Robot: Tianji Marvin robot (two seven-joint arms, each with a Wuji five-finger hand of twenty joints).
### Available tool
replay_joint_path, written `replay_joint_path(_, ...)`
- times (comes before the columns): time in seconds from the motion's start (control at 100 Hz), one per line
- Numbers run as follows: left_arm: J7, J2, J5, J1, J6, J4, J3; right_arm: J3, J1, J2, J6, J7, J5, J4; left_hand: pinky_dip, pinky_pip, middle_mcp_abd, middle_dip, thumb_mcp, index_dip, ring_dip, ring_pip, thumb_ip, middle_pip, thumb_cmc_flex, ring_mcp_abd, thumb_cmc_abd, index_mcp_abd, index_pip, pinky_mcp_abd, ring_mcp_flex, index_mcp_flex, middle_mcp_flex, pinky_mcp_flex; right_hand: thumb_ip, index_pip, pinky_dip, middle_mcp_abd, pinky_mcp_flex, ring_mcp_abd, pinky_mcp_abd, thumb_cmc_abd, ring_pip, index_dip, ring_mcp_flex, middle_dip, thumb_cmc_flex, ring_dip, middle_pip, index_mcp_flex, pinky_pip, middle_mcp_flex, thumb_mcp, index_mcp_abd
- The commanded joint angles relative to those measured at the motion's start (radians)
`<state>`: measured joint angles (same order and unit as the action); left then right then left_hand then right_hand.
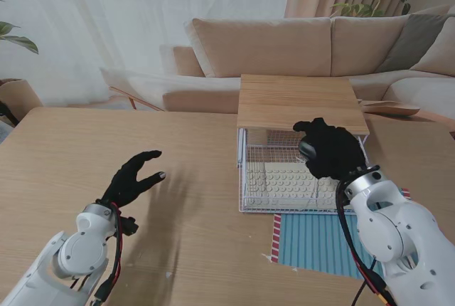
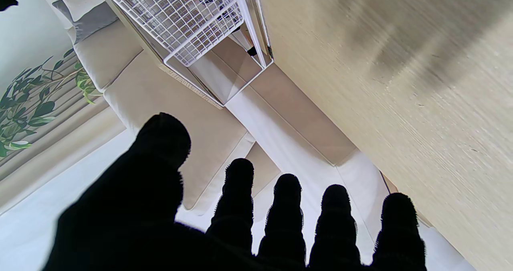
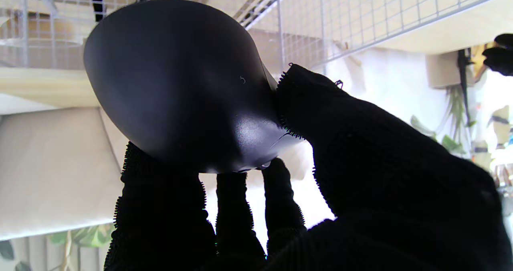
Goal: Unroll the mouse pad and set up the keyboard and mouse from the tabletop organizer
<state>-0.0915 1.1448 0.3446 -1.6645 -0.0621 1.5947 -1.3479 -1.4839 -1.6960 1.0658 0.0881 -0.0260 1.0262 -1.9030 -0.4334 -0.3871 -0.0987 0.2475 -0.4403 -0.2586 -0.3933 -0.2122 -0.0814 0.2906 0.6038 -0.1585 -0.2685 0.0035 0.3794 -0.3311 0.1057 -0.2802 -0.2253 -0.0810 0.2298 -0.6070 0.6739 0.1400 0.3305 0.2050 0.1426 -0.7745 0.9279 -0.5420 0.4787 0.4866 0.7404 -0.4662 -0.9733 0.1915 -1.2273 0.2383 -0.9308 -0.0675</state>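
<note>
Black mouse (image 3: 176, 86) pinched in right hand (image 1: 331, 149) fingers (image 3: 160, 207), raised at wire organizer (image 1: 249, 178) over white keyboard (image 1: 281, 181). Left hand (image 1: 131, 178) spread, empty above worktop (image 1: 192, 249). Risks slipping from smooth shell, or clipping wire on withdrawal toward striped mouse pad (image 1: 316, 242).

Keyboard (image 1: 284, 180) lies in organizer (image 1: 245, 178), behind mouse pad (image 1: 316, 242).
</note>
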Motion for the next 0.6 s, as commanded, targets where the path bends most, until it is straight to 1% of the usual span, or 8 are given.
replay_joint_path(0.0, 0.016, 0.002, -0.001, -0.003, 0.005, 0.004, 0.003, -0.019, -0.029, 0.004, 0.003, 0.011, 0.006, -0.019, -0.013, 0.037, -0.014, -0.010, -0.006, 0.009, -0.013, 0.017, 0.034, -0.017, -0.004, 0.003, -0.011, -0.002, -0.013, -0.011, -0.035, 0.000, 0.023, -0.011, -0.029, -0.001, 0.032, -0.026, 0.020, -0.067, -0.060, 0.040, 0.276, 0.016, 0.168, 0.018, 0.197, -0.050, -0.044, -0.001, -0.068, 0.026, -0.209, -0.008)
replay_joint_path(0.23, 0.018, 0.001, 0.000, -0.003, 0.013, 0.006, 0.006, -0.108, -0.128, 0.015, 0.003, 0.080, 0.025, -0.060, -0.013, 0.039, -0.013, -0.011, -0.005, 0.010, -0.013, 0.018, 0.034, -0.019, -0.004, 0.004, -0.009, -0.003, -0.014, -0.011, -0.036, 0.001, 0.024, -0.011, -0.027, 0.003, 0.031, -0.024, 0.018, -0.061, -0.057, 0.041, 0.273, 0.020, 0.169, 0.018, 0.197, -0.049, -0.041, -0.001, -0.066, 0.031, -0.209, -0.010)
replay_joint_path(0.33, 0.019, 0.001, 0.001, -0.002, 0.013, 0.006, 0.008, -0.136, -0.164, 0.021, -0.004, 0.122, 0.025, -0.066, -0.013, 0.038, -0.013, -0.010, -0.005, 0.010, -0.013, 0.017, 0.034, -0.018, -0.004, 0.004, -0.010, -0.003, -0.014, -0.011, -0.036, 0.002, 0.024, -0.011, -0.027, 0.005, 0.031, -0.024, 0.016, -0.061, -0.056, 0.039, 0.273, 0.021, 0.169, 0.019, 0.200, -0.049, -0.041, 0.001, -0.065, 0.031, -0.209, -0.010)
replay_joint_path(0.59, 0.022, 0.000, 0.005, -0.001, 0.015, 0.003, 0.011, -0.191, -0.235, 0.033, -0.019, 0.195, 0.034, -0.075, -0.013, 0.039, -0.013, -0.011, -0.005, 0.009, -0.013, 0.018, 0.034, -0.019, -0.004, 0.004, -0.010, -0.003, -0.013, -0.011, -0.035, 0.001, 0.024, -0.011, -0.025, 0.009, 0.032, -0.022, 0.017, -0.058, -0.054, 0.038, 0.272, 0.022, 0.170, 0.019, 0.205, -0.051, -0.040, 0.003, -0.065, 0.032, -0.211, -0.012)
